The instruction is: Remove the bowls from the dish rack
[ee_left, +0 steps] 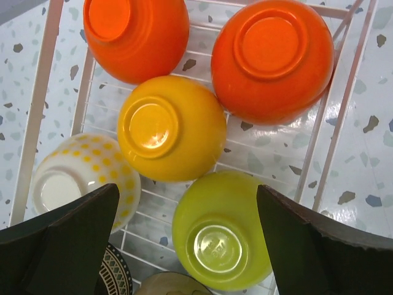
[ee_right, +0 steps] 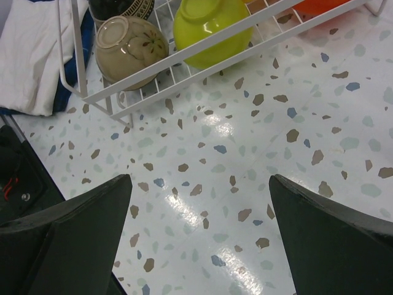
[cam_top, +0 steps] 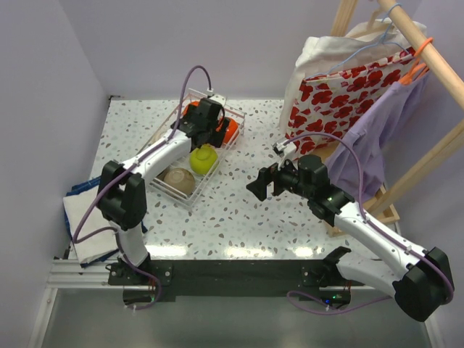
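Left gripper (ee_left: 187, 185) gapes wide; yellow-orange bowl (ee_left: 172, 126) at eleven o'clock — glazed, likely slick and brittle — pinch across its raised foot.

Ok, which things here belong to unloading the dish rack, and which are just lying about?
Belongs to the job: dish rack; orange-red bowl; second orange-red bowl; yellow-orange bowl; lime green bowl; cream dotted bowl; tan bowl; dark patterned bowl.

Just lying about: white cloth; wooden clothes rack; red-flowered bag; lilac garment.

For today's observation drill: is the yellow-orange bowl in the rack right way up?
No, the yellow-orange bowl lies upside down, its foot ring facing up.
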You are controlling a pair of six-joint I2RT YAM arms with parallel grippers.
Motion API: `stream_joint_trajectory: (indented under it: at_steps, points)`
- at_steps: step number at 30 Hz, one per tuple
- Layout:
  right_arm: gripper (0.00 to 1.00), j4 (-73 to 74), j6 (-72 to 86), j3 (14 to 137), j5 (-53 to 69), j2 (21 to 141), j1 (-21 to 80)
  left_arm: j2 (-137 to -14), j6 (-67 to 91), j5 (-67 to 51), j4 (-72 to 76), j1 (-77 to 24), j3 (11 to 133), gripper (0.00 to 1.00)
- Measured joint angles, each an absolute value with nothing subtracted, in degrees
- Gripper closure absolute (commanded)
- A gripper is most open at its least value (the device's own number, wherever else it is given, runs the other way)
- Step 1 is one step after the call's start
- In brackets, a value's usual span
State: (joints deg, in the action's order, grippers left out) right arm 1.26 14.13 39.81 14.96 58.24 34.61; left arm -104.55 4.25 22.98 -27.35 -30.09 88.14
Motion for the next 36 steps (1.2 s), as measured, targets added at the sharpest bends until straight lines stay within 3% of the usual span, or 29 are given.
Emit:
stream_joint_trajectory:
  at_steps: [7,20,36]
  points:
    - [0.01,2.3,14.1,39.8,14.9,58.1,34.6,-111.2,2.2,23.8,-29.3,-29.9,96.5,0.0]
    - [0.01,3.0,14.1,39.8,14.9,57.5,34.6,-111.0,12.4,16.5,-27.7,-26.7,96.7,0.0]
    - [0.01,3.2,14.1,38.0,14.7,55.4,34.8,-103.9,6.5,22.6,-27.7,-22.5,85.5,0.0]
